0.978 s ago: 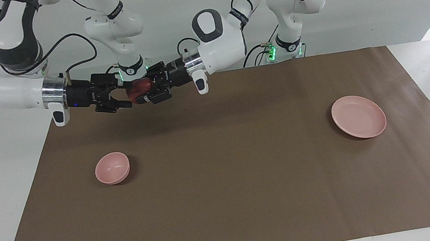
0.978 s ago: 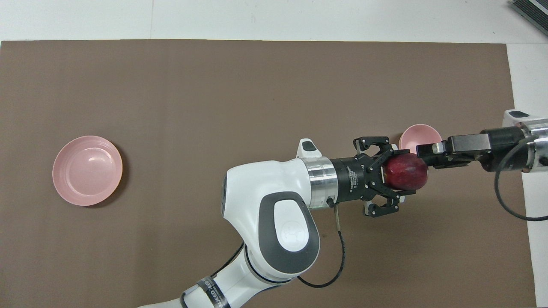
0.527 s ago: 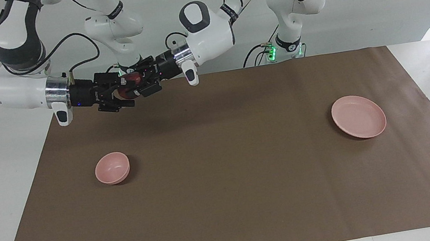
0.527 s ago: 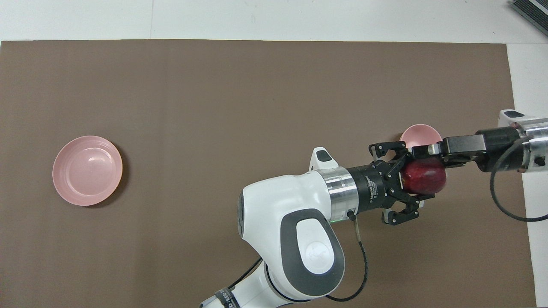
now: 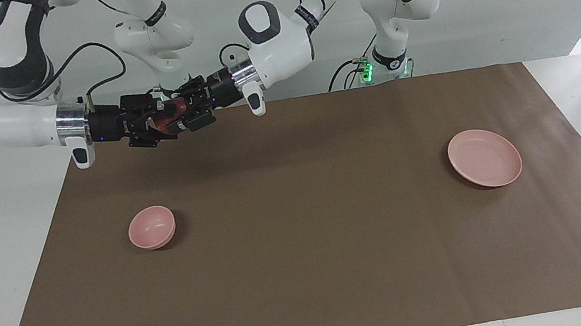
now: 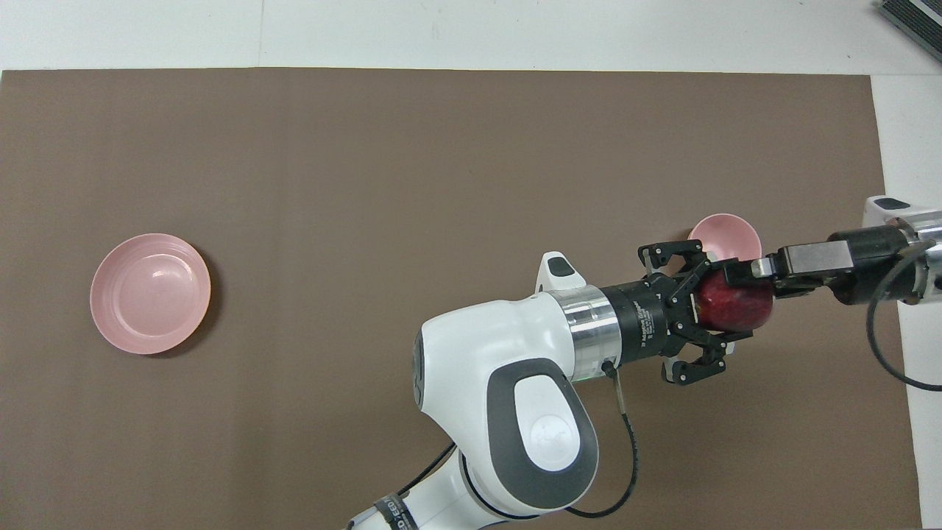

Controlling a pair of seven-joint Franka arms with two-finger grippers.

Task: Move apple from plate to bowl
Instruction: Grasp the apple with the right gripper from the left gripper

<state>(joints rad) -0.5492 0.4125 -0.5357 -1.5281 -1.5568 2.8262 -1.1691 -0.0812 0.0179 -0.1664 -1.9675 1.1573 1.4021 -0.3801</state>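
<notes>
Your left hand (image 6: pixel 725 316) grips the apple (image 6: pixel 734 304) in mid-air over the brown mat (image 5: pixel 308 277), and your right hand (image 5: pixel 159 124) stands open around it. Farther out sit the bowl (image 5: pixel 151 227) and, well apart, the plate (image 5: pixel 484 157).

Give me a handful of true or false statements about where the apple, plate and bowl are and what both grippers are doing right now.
1. The apple lies on the plate. False: it is up in the air, and the plate holds nothing.
2. The left gripper is shut on the apple. True.
3. The right gripper is shut. False: it is open at the apple.
4. The bowl holds nothing. True.
5. The bowl is wider than the plate. False: the plate is wider.
</notes>
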